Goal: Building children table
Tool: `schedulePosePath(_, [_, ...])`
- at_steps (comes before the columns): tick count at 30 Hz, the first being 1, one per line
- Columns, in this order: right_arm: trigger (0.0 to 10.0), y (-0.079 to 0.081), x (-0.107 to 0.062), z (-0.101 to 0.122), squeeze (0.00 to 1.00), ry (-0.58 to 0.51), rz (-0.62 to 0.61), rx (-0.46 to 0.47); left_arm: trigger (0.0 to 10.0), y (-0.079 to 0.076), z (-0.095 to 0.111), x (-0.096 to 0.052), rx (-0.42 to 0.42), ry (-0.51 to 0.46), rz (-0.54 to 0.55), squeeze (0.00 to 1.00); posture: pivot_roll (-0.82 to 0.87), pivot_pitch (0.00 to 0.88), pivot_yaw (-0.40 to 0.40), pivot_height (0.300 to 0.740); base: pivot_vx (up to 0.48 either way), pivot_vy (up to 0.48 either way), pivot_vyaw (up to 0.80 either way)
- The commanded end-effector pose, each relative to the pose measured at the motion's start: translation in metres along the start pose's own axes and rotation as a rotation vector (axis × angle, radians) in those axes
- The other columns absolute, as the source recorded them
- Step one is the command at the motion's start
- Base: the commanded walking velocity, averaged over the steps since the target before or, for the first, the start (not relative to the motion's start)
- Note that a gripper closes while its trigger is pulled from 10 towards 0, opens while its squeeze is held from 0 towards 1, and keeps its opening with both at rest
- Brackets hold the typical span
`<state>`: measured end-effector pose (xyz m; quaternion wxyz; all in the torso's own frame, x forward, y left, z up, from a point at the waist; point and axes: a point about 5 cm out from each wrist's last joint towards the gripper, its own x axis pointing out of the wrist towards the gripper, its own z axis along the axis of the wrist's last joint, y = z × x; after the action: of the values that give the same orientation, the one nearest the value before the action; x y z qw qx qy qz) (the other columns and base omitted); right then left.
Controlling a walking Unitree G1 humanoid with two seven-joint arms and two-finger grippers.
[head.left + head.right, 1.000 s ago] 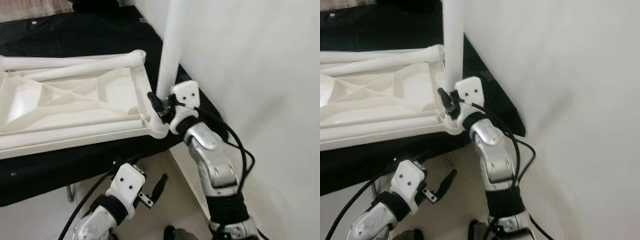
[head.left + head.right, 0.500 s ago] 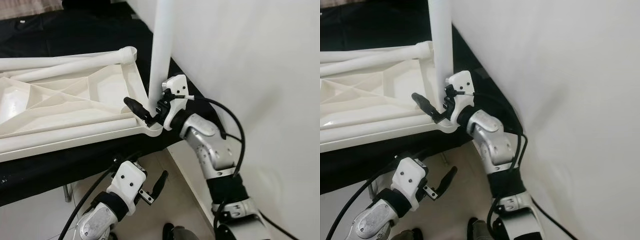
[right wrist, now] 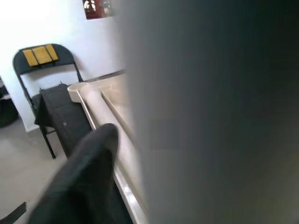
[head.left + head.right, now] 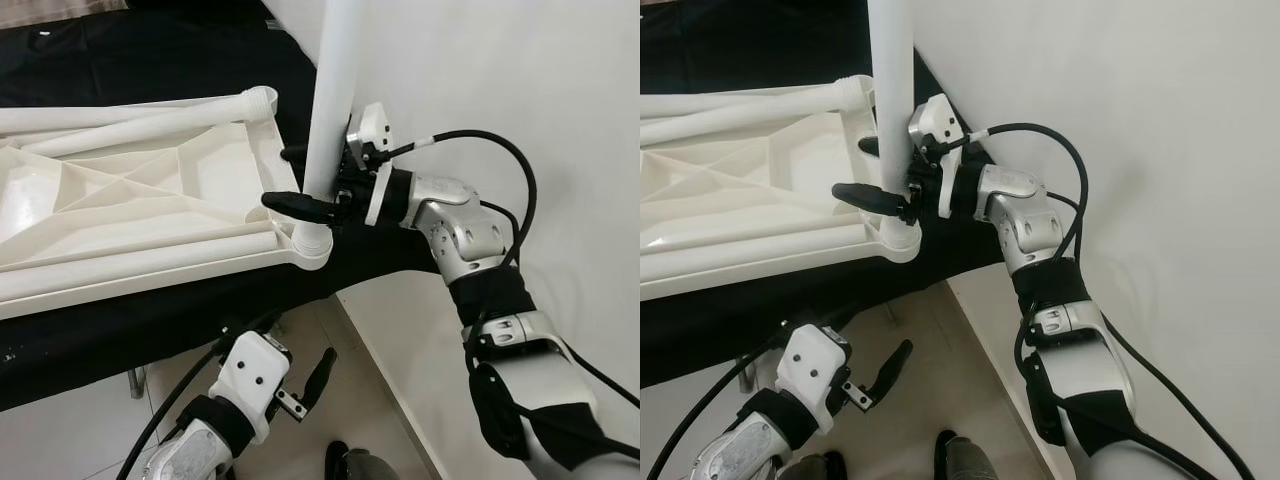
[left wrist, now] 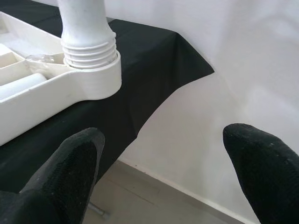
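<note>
Head views first: I see the right gripper closed around the upright table leg, axis vertical, base seated in the corner socket of the inverted tabletop. Left wrist view: the left gripper, fingers spread and empty, hangs below that socket, farther off than the right.

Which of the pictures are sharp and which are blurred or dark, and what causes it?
Left eye view: sharp, evenly lit, the white wall bright without glare. Right wrist view: the table leg sits so close it is a soft grey blur, and one finger is also out of focus. Left wrist view: leg socket sharp, near fingers slightly soft.
</note>
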<state>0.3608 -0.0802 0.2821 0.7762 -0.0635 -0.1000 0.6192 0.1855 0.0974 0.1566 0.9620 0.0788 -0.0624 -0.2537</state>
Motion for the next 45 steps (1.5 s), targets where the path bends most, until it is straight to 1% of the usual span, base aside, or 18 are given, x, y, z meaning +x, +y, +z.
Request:
schedulePosePath(1, [0.0,0.003,0.000,0.002,0.00,-0.004,0.085,0.003,10.0,-0.003,-0.001,-0.003,-0.015,0.015,-0.008,0.00,0.09,0.293,-0.102,0.740,0.000,0.000,0.00])
schedulePosePath(11, [0.0,-0.004,-0.008,0.000,0.00,0.021,0.137,-0.009,10.0,-0.003,-0.001,-0.004,-0.017,0.022,-0.007,0.00,0.07,0.291,-0.096,0.740,0.000,0.000,0.00])
schedulePosePath(15, [0.0,-0.006,-0.008,-0.015,0.00,0.047,-0.057,-0.034,10.0,-0.003,-0.002,-0.003,-0.019,0.025,-0.008,0.00,0.06,0.285,-0.102,0.740,0.000,0.000,0.00])
schedulePosePath(16, [0.0,-0.004,-0.001,-0.044,0.00,0.155,-0.486,-0.005,10.0,-0.003,-0.003,-0.004,-0.018,0.026,-0.006,0.00,0.07,0.282,-0.112,0.740,0.000,0.000,0.00])
schedulePosePath(17, [0.0,-0.004,-0.001,-0.044,0.00,0.155,-0.486,-0.005,10.0,-0.003,-0.003,-0.004,-0.018,0.026,-0.006,0.00,0.07,0.282,-0.112,0.740,0.000,0.000,0.00])
schedulePosePath(18, [0.0,-0.002,-0.003,-0.053,0.00,0.203,-0.660,-0.006,10.0,-0.003,-0.003,-0.004,-0.018,0.026,-0.005,0.00,0.07,0.280,-0.109,0.740,0.000,0.000,0.00])
schedulePosePath(19, [0.0,0.024,0.004,-0.069,0.00,0.256,-0.795,0.025,10.0,-0.001,-0.003,-0.004,-0.016,0.028,-0.003,0.00,0.07,0.285,-0.094,0.740,0.000,0.000,0.00])
schedulePosePath(20, [0.0,0.024,0.004,-0.069,0.00,0.256,-0.795,0.025,10.0,-0.001,-0.003,-0.004,-0.016,0.028,-0.003,0.00,0.07,0.285,-0.094,0.740,0.000,0.000,0.00])
schedulePosePath(22, [0.0,0.055,0.021,-0.071,0.00,0.236,-0.798,0.064,10.0,0.000,-0.003,-0.004,-0.013,0.030,-0.006,0.00,0.05,0.284,-0.086,0.740,0.000,0.000,0.00])
schedulePosePath(28, [0.0,0.049,0.045,-0.053,0.00,0.136,-0.772,0.048,10.0,0.002,-0.005,0.000,-0.004,0.029,-0.012,0.00,0.06,0.264,-0.087,0.740,0.000,0.000,0.00])
schedulePosePath(29, [3.7,0.047,0.047,-0.050,0.00,0.114,-0.765,0.055,10.0,0.003,-0.005,0.000,-0.003,0.028,-0.010,0.00,0.05,0.257,-0.091,0.740,0.000,0.000,0.00])
schedulePosePath(30, [10.0,0.046,0.050,-0.046,0.00,0.099,-0.768,0.054,10.0,0.003,-0.006,0.001,-0.004,0.027,-0.006,0.00,0.05,0.253,-0.094,0.740,0.000,0.000,0.00])
schedulePosePath(31, [10.0,0.044,0.052,-0.040,0.00,0.065,-0.765,0.049,10.0,0.004,-0.006,0.002,-0.004,0.026,-0.003,0.00,0.05,0.253,-0.094,0.740,0.000,0.000,0.00])
schedulePosePath(32, [10.0,0.045,0.056,-0.033,1.00,0.015,-0.706,0.077,10.0,0.004,-0.006,0.003,-0.004,0.025,-0.002,0.00,0.05,0.249,-0.094,0.740,0.000,0.000,0.00])
schedulePosePath(38, [10.0,0.053,0.061,-0.014,1.00,-0.102,-0.535,0.121,10.0,0.005,-0.006,0.005,-0.004,0.023,-0.001,0.00,0.05,0.245,-0.092,0.740,0.000,0.000,0.00])
schedulePosePath(42, [10.0,0.055,0.049,-0.005,1.00,-0.078,-0.310,0.040,10.0,0.005,-0.006,0.006,-0.007,0.020,-0.004,0.00,0.05,0.239,-0.089,0.740,0.000,0.000,0.00])
schedulePosePath(44, [10.0,0.058,0.046,0.000,0.91,-0.086,-0.229,0.015,10.0,0.005,-0.006,0.006,-0.007,0.019,-0.004,0.00,0.05,0.239,-0.089,0.740,0.000,0.000,0.00])
schedulePosePath(45, [10.0,0.056,0.040,0.003,0.00,-0.073,-0.123,-0.028,10.0,0.005,-0.006,0.007,-0.008,0.017,-0.005,0.00,0.05,0.241,-0.088,0.740,0.000,0.000,0.00])
